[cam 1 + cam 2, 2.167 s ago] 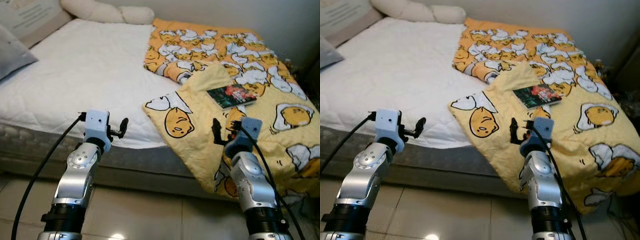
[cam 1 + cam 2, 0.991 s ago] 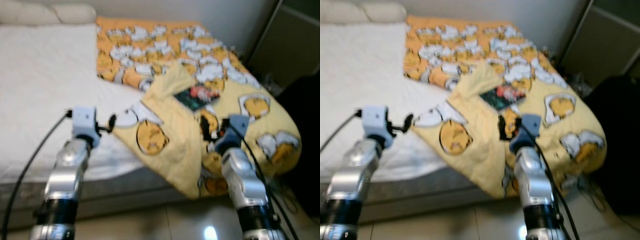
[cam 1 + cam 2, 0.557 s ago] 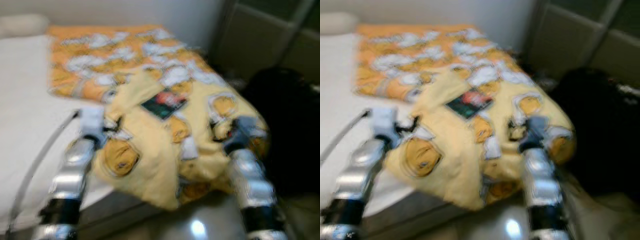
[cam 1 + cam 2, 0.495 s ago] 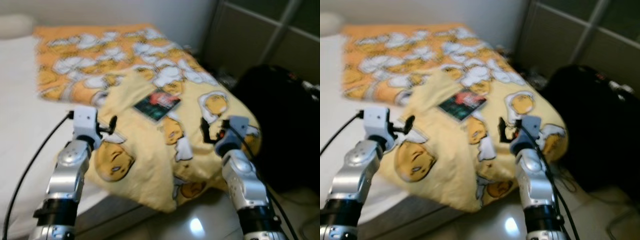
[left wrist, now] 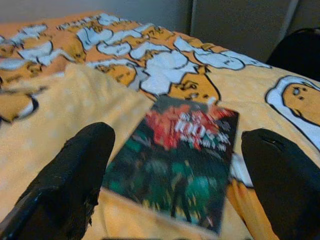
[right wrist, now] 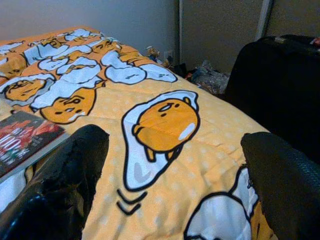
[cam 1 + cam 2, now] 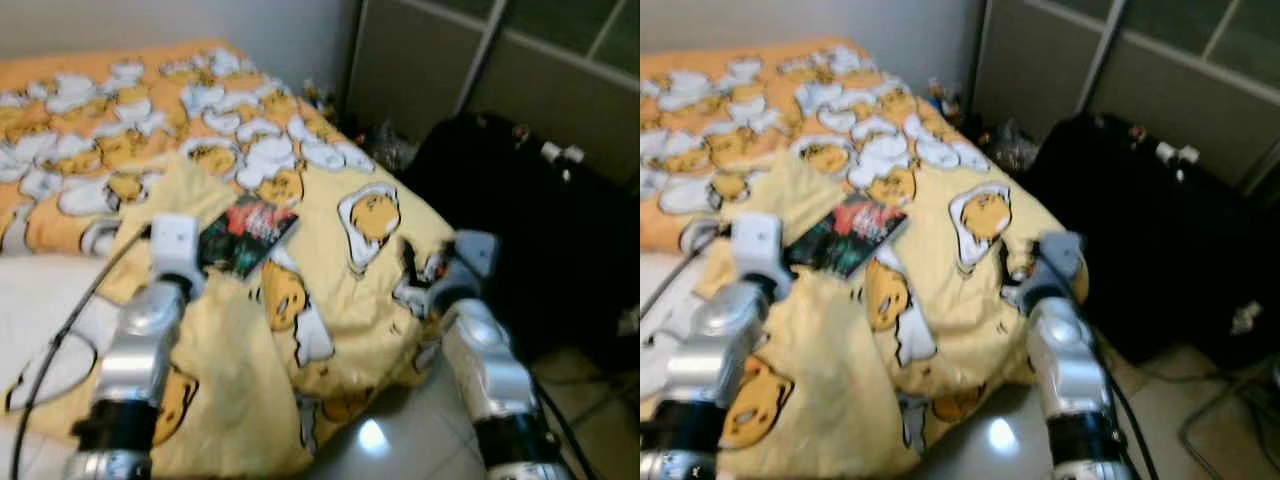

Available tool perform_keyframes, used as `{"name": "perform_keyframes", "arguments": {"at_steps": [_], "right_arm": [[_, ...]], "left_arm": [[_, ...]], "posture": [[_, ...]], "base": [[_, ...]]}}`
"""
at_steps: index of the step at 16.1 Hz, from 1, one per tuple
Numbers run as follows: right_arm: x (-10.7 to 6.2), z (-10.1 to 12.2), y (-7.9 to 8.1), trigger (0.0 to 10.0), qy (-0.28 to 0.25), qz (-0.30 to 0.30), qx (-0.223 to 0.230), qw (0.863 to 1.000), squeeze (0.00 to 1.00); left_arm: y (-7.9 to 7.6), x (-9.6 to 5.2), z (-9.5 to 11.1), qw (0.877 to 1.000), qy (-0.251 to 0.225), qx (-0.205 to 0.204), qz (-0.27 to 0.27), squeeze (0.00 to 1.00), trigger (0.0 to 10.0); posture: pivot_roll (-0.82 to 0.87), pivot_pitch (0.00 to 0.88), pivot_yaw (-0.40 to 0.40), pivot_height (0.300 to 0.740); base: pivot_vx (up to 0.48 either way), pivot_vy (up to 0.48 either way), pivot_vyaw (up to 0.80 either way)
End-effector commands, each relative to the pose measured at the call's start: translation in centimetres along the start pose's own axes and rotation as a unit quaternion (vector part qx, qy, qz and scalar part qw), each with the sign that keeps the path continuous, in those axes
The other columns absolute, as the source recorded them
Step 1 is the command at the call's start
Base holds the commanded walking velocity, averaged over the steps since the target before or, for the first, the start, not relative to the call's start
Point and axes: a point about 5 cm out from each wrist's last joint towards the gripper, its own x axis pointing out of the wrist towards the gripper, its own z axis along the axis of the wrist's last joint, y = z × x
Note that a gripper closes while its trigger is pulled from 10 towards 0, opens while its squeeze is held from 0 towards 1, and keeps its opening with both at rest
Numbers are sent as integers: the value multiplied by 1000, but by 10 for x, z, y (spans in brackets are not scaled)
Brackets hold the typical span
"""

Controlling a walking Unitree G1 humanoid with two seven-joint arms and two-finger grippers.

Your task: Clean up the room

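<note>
Dark book (image 5: 175, 155) w/ red title lies flat on yellow egg-print blanket (image 6: 165, 165); both hands spread open.

Before us a book (image 7: 246, 233) lies on the blanket (image 7: 330, 270) draped over the bed's corner, with a suitcase (image 7: 520, 230) on the floor to our right.

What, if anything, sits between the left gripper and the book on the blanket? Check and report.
Nothing visible does. In the left wrist view the left gripper is open, its fingers spread to either side of the book, which lies flat and uncovered on the yellow egg-print blanket. Only bare blanket separates them.
</note>
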Motion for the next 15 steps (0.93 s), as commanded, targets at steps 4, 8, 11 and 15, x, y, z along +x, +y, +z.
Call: {"name": "perform_keyframes", "arguments": {"at_steps": [4, 8, 11, 15], "right_arm": [[-1, -1, -9, 10000, 11, -1, -17, 1000, 0], [-1, -3, -8, 10000, 24, 5, -21, 999, 0], [0, -3, -10, 10000, 33, 12, -32, 999, 0], [-2, 8, 10, 10000, 33, 160, -90, 983, 0]], "left_arm": [[-10, 2, 1, 1000, -6, -2, -8, 451, 10000], [-10, 1, -5, 1000, 6, 3, -18, 463, 10000], [-6, 5, -11, 999, 25, -31, -28, 475, 10000], [23, 23, -27, 990, 99, -101, 20, 1000, 10000]], "posture": [[-5, 0, -50, 740], [-9, 0, -55, 740], [-11, 0, -57, 740], [-26, 0, -48, 740]], "base": [[195, 0, 0], [0, 0, 0], [0, 0, 0], [0, 0, 0]]}}
